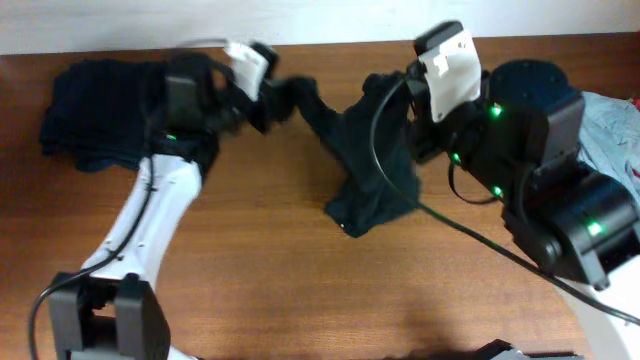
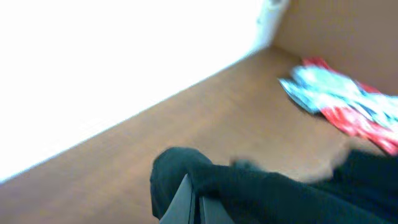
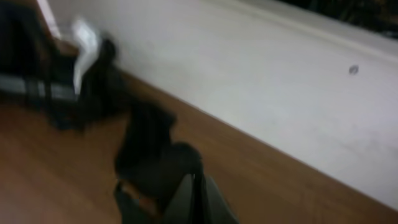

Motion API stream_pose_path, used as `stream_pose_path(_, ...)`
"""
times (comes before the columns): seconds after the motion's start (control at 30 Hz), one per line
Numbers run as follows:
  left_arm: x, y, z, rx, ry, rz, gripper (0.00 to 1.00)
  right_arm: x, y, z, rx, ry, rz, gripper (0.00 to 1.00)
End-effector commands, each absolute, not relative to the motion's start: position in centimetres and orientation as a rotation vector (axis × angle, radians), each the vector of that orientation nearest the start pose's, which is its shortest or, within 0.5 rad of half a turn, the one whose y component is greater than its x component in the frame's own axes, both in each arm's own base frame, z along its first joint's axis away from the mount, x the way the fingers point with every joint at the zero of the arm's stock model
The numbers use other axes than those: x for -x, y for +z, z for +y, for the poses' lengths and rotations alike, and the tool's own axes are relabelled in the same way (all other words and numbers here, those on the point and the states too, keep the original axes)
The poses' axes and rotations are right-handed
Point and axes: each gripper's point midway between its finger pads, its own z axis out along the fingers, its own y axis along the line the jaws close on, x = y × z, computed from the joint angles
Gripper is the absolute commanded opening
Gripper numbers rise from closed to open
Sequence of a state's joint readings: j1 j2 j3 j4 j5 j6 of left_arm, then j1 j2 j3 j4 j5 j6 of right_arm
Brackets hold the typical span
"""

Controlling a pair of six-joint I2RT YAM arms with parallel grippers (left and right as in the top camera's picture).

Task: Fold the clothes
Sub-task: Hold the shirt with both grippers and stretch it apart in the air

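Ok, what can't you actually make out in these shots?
- Left pincer and right pincer: tips buried in the dark garment; overhead, their own wrists cover them.
- Grey-blue garment, overhead: cut off by the right edge, partly behind the right arm.
- Dark pile, overhead: partly under the left arm; pieces cannot be counted.
- Both wrist views: blurred, so the garment's type is unreadable.
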State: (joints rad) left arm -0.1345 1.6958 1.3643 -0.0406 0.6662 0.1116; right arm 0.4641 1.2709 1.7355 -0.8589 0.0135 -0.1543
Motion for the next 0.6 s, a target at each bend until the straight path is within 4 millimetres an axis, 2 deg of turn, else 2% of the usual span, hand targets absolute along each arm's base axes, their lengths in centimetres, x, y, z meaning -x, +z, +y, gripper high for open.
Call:
stream_pose_path(0.0,-48.8,30.7,-15.3,-0.622,-0.614,1.757,0.00,-30.4,44.8,15.0,0.623,0.159,1.845,0.04)
stream_pose_path(0.17,-49.8,32.7,-12.5,-0.565,-0.540,1.733,0.00,-29.3,43.3,12.6,0.602,0.042,1.931,0.04)
stream_pose_path(0.27,-49.9,35.0,-11.5,-0.544,-0.494,1.695,0.00,-29.4,43.6,11.1,0.554,-0.040,1.933,0.04)
stream_pose_path(0.47,-48.0,40.2,-11.5,-0.561,-0.460,1.586,0.00,-29.7,43.9,11.2,0.625,-0.094,1.895,0.04)
stream_pose_path(0.57,-46.5,43.0,-11.4,-0.564,-0.435,1.528,0.00,-30.2,44.6,10.7,0.592,-0.128,1.871,0.04)
